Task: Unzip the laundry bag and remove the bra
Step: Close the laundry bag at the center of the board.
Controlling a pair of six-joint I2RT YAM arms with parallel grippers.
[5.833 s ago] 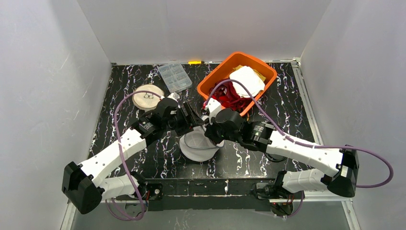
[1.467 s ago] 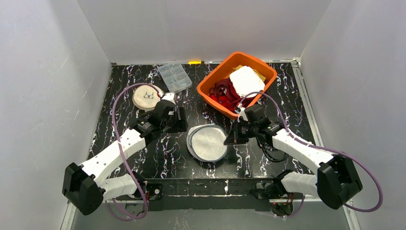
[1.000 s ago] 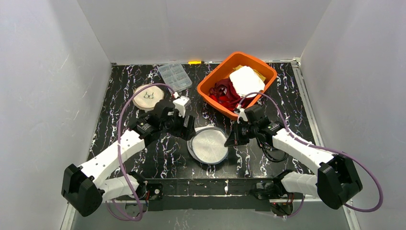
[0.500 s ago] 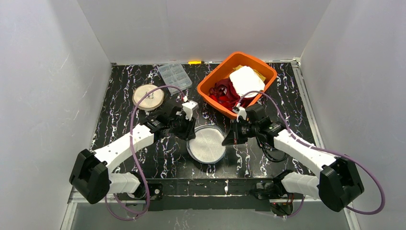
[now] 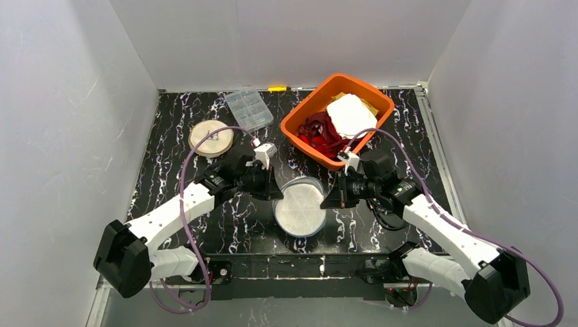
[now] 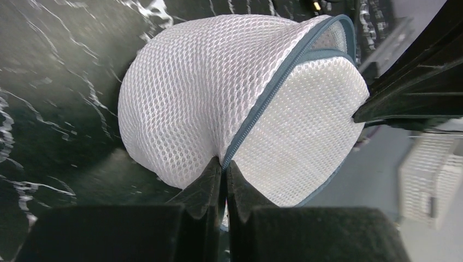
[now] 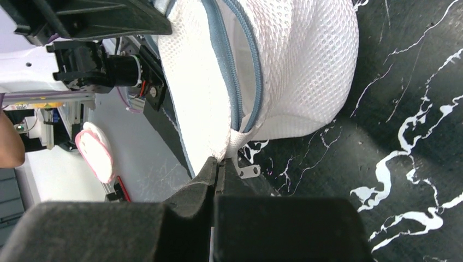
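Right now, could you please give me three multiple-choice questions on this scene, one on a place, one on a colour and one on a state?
1. Where is the bin from the bag?
A. near left
B. far right
C. under it

2. What colour is the bag's zip?
A. grey-blue
B. red
C. yellow

3. How are the left fingers?
A. wide open
B. shut on the bin
C. shut on the bag

Answers: B, the bin stands beyond the bag and to its right; A, the zip reads grey-blue against the white bag; C, they pinch the bag at its zip.
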